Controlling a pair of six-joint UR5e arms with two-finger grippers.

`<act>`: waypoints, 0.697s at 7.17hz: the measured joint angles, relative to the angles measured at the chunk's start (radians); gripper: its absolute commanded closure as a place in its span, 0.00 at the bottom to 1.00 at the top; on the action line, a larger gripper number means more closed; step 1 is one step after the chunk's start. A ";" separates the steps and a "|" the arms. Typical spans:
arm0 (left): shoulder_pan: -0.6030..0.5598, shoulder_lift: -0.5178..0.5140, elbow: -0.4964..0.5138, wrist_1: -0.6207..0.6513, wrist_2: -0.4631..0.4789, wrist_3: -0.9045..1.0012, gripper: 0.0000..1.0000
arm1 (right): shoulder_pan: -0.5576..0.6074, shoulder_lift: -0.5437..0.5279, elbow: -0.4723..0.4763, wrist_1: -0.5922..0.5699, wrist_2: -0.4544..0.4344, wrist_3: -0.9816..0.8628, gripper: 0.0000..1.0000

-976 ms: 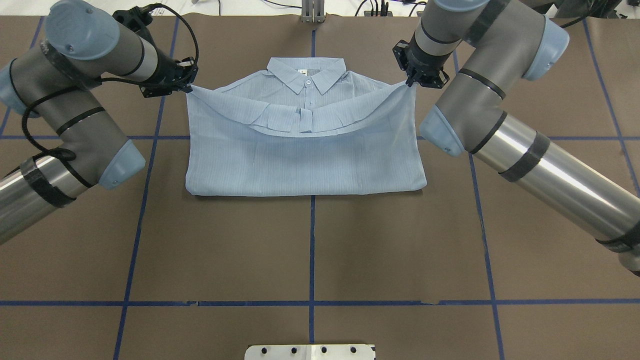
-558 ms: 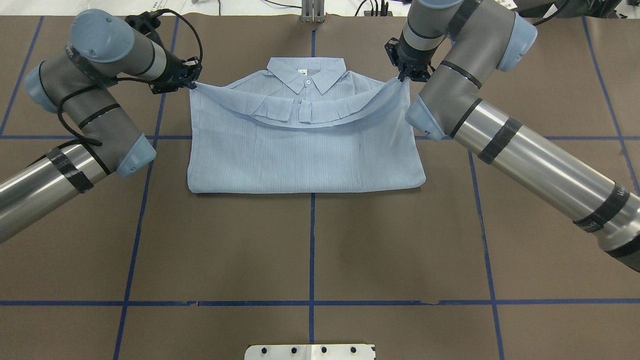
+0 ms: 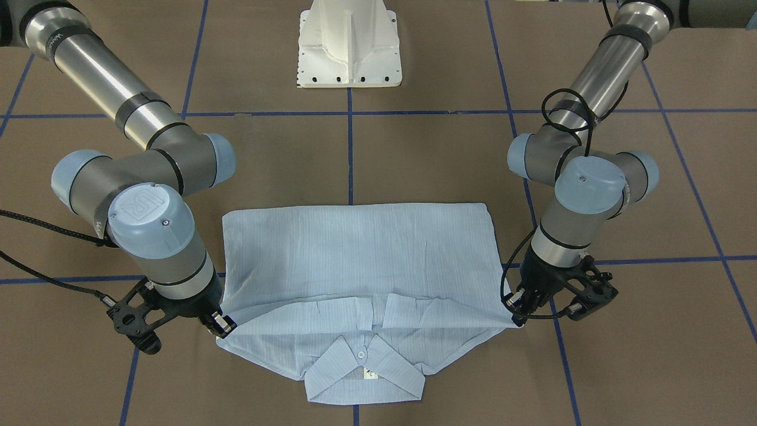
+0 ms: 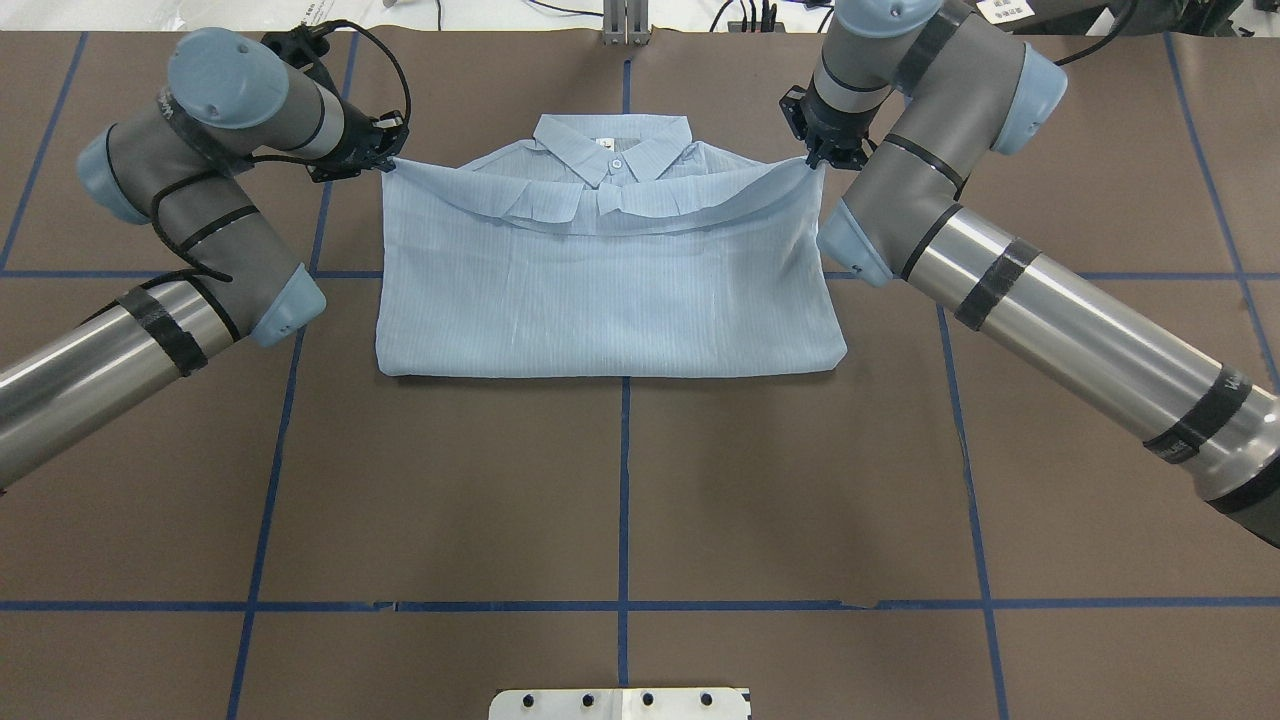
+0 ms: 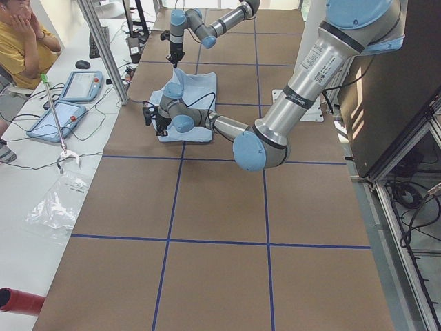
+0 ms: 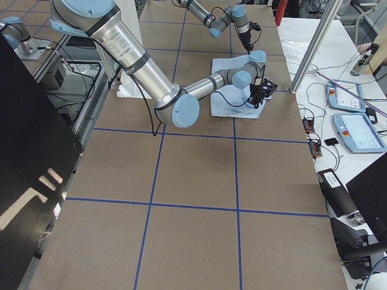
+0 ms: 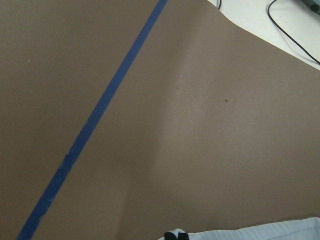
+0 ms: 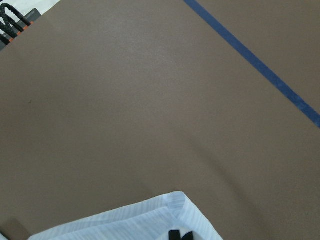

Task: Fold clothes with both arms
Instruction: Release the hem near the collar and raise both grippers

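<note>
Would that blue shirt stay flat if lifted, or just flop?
Probably floppy: the shirt sags in a curve between the left gripper and right gripper. Likely light too: two pinched corners seem to carry the raised edge.

shirt [image 4: 610, 300] on table [image 4: 620, 480], collar [image 4: 612, 148] far side, left arm [image 4: 215, 235] left of it, right arm [image 4: 1010, 290] right

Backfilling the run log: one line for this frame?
shirt: folded edge lifted, sagging short of collar | left gripper: shut on its corner | right gripper: shut on other corner
</note>
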 measured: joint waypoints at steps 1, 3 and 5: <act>0.001 -0.004 0.000 0.000 0.000 0.000 0.74 | -0.002 -0.004 -0.003 0.005 -0.007 0.000 1.00; 0.002 -0.006 -0.001 0.001 0.000 0.001 0.71 | -0.007 -0.017 -0.008 0.055 -0.016 0.002 0.35; -0.001 0.008 -0.045 0.004 -0.003 0.001 0.63 | -0.007 -0.023 -0.008 0.092 -0.018 0.007 0.09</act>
